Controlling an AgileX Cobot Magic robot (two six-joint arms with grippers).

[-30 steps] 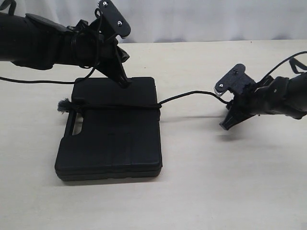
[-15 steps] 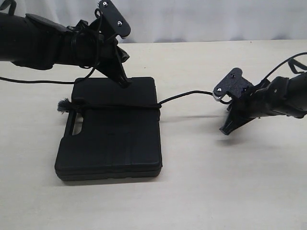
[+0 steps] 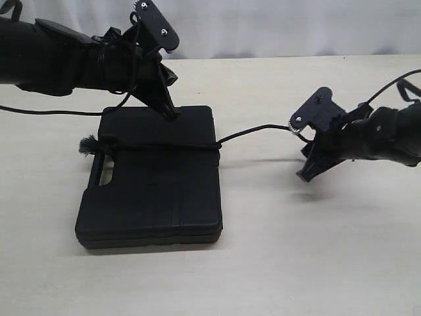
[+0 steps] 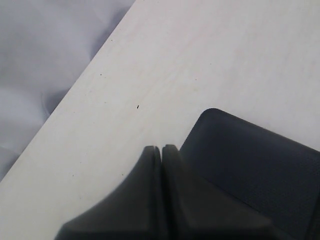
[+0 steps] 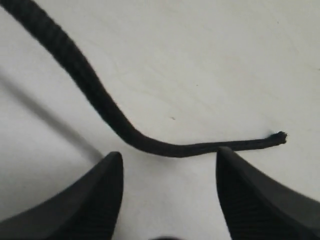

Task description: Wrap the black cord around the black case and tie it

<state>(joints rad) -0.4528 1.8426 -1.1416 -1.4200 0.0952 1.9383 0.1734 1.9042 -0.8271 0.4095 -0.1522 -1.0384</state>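
A pale wooden desk (image 3: 316, 250) fills most of the exterior view, with a white cloth backdrop (image 3: 296, 26) hanging behind its far edge. On the left half of the desk lies the flat rectangular black plastic case (image 3: 154, 187) with rounded corners. It lies lid up, and its cut-out handle slot (image 3: 108, 172) is at the left edge.

The left arm reaches in from the upper left. The left gripper (image 3: 170, 113) points down at the far edge of the lid, near the middle of that edge. In the left wrist view its two fingers are pressed flat together, with only a thin seam between them and nothing held. The case's rounded corner (image 4: 250, 170) shows just beside the tips.

The right gripper (image 3: 308, 172) hangs above the bare desk, well to the right of the case, tilted down and to the left. Its fingers stand wide apart.

The long thin black braided cord (image 3: 164, 146) crosses the lid from left to right. Its frayed tuft (image 3: 87, 145) sticks out past the left edge, just above the handle slot. From the right edge it rises clear of the desk toward the right gripper. In the right wrist view the cord passes across the open gap just beyond the fingertips (image 5: 112, 165), unpinched, and stops at a cut end (image 5: 280, 137).
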